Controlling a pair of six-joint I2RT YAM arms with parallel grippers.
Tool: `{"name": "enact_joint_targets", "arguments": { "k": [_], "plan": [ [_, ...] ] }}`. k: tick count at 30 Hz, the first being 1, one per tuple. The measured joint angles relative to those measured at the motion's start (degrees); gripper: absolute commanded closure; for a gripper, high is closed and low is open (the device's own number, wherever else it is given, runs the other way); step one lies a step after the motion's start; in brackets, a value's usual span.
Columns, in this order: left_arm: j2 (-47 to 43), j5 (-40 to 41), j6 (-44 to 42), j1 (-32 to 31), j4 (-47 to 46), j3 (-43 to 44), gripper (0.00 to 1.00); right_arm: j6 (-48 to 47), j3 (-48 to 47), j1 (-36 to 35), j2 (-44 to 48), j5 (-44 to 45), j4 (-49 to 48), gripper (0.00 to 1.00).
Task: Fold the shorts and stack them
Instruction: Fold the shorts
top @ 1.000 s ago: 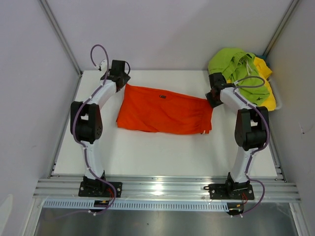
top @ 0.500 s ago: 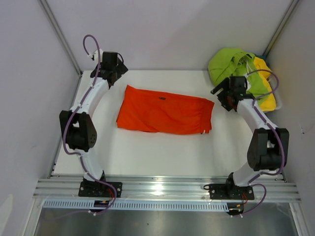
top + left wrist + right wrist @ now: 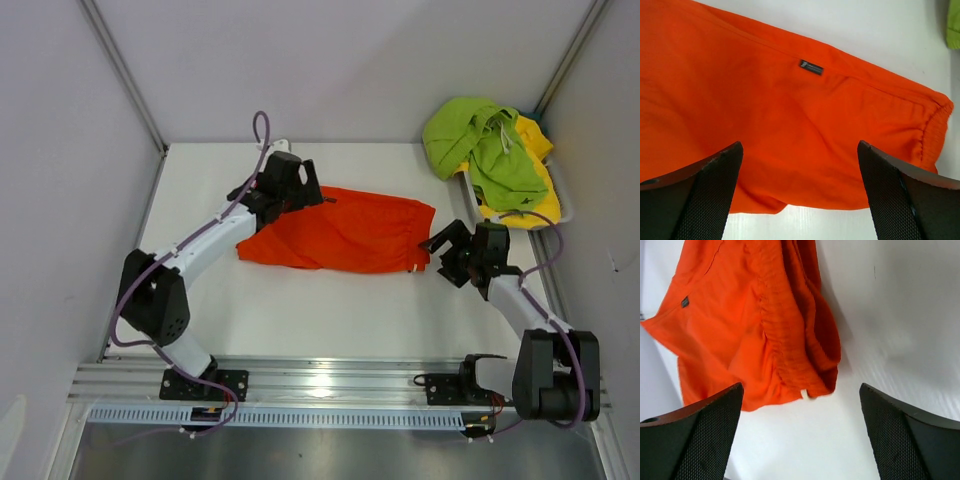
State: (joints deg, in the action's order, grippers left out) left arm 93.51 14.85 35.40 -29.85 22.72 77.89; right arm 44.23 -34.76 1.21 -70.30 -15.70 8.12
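Dark tag (image 3: 811,67) on orange shorts (image 3: 765,140); illegible

Left arm (image 3: 190,245), right arm (image 3: 525,305): white tubular links, black joint housings, black base plates (image 3: 195,385). Purple cable (image 3: 262,130) along each arm, looped free near the wrist. Left gripper (image 3: 800,147), right gripper (image 3: 801,387): black; fingers (image 3: 700,195) wedge-shaped, inner faces finely cross-hatched.
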Motion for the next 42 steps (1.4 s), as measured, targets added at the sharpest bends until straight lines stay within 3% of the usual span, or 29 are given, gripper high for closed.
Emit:
{"name": "enact_joint_targets", "arguments": {
  "k": [4,12,27,38,42],
  "plan": [
    [2.84,-0.66,-0.55,-3.06,-1.66,1.14,0.04,5.97,5.9,-0.44,5.81,0.02,-2.8,0.01],
    [12.28,-1.7,-0.98,-6.36,-2.1,6.86,0.04,16.28,8.57,-7.23,9.57,4.52,-5.95,0.0],
    [24.59,-3.34,-1.55,-11.72,-0.46,17.31,0.04,25.22,12.76,-9.77,-4.11,8.0,-22.53,0.01],
    [33.92,-4.2,-5.03,-13.07,0.74,25.46,0.04,27.76,17.2,-6.67,-8.92,9.01,-39.34,0.0],
    [37.35,-5.07,-6.71,-13.11,1.53,27.04,0.04,27.78,17.55,-5.51,-11.56,8.31,-44.06,0.06]
  ]
}}
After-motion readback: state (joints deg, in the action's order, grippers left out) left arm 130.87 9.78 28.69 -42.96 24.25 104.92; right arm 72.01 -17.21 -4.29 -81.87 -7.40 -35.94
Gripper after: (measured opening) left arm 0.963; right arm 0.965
